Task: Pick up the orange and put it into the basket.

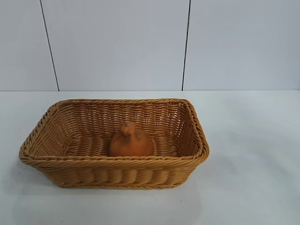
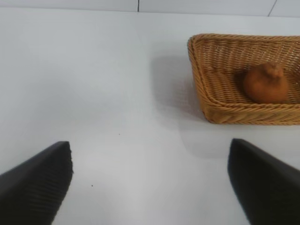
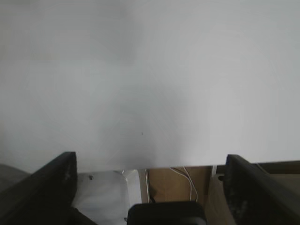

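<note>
Both the left gripper (image 2: 150,183) and right gripper (image 3: 150,187) stand wide apart, empty, clear of the basket (image 1: 112,161). The orange (image 1: 131,143) sits inside it, near the front wall. It looks firm, rough-skinned, light; best grasped around its squat body.

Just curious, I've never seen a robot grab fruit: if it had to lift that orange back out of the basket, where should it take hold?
Probably from straight above, jaws closing on the orange's broad round sides below the knobby top bump. It sits upright on the floor of the basket, whose sloping walls would likely block a sideways approach. The bump looks too narrow and uneven to pinch securely.
</note>
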You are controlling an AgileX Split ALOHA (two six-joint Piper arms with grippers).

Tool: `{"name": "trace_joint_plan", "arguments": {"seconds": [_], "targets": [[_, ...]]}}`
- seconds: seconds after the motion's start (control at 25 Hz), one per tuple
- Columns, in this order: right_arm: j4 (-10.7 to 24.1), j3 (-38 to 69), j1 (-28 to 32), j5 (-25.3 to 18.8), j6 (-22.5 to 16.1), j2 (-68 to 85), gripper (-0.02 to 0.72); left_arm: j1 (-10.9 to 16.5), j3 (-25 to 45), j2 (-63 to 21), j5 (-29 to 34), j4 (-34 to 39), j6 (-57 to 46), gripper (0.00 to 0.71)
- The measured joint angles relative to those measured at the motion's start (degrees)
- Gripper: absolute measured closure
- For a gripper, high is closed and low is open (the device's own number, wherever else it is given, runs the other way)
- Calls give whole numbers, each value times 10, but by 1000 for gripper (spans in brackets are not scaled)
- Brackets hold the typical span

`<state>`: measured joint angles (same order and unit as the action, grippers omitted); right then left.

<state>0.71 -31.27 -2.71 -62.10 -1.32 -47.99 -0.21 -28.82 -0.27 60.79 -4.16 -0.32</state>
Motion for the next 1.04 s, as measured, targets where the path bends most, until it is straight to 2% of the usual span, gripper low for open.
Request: {"name": "trace_joint_plan", "arguments": {"seconds": [0.24, 0.64, 1.04], "targets": [[-7, 29, 0, 33, 2, 192, 115, 0, 0, 0, 0, 0, 0, 68], [-7, 32, 0, 36, 2, 431, 115, 0, 0, 0, 1, 0, 0, 68], [-7, 32, 0, 36, 2, 483, 115, 0, 0, 0, 1, 0, 0, 68]]}}
